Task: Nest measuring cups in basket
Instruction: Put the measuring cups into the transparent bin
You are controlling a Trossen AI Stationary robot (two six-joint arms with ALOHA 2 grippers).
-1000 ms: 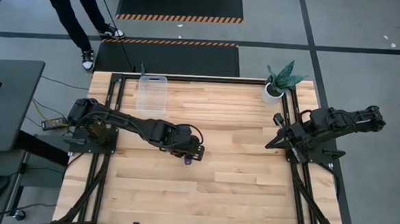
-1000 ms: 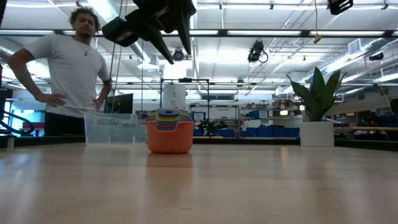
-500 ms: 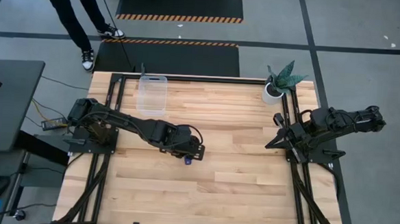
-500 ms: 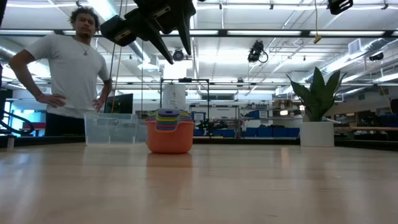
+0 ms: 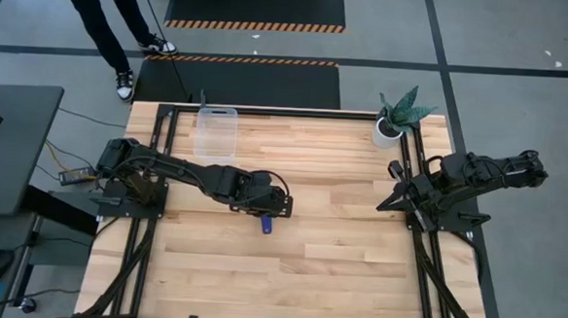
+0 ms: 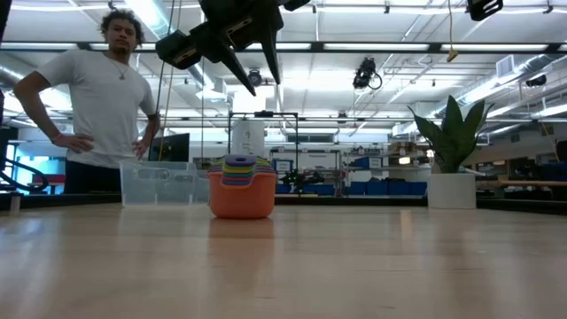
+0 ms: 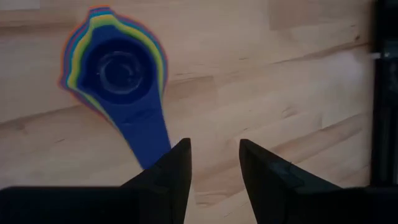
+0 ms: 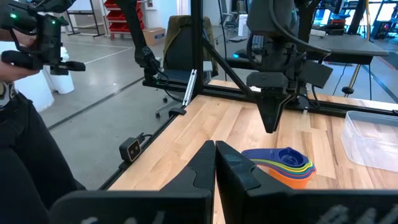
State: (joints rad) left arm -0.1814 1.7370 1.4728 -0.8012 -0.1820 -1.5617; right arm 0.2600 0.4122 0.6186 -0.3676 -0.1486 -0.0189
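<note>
One nested stack of measuring cups (image 5: 267, 223) is sitting on the table (image 5: 357, 260), well apart from the basket (image 5: 215, 133), not in it.
L gripper (image 7: 211, 168) is hovering above the stack, fingers apart, holding nothing; R gripper (image 8: 215, 163), fingers together, is waiting far from the stack by the plant (image 5: 399, 114). Risk: closing beside the blue handle (image 7: 147, 137) could be nudging or tipping the stack. Wrist view is showing the handle; low view is showing it end-on and the height gap.
</note>
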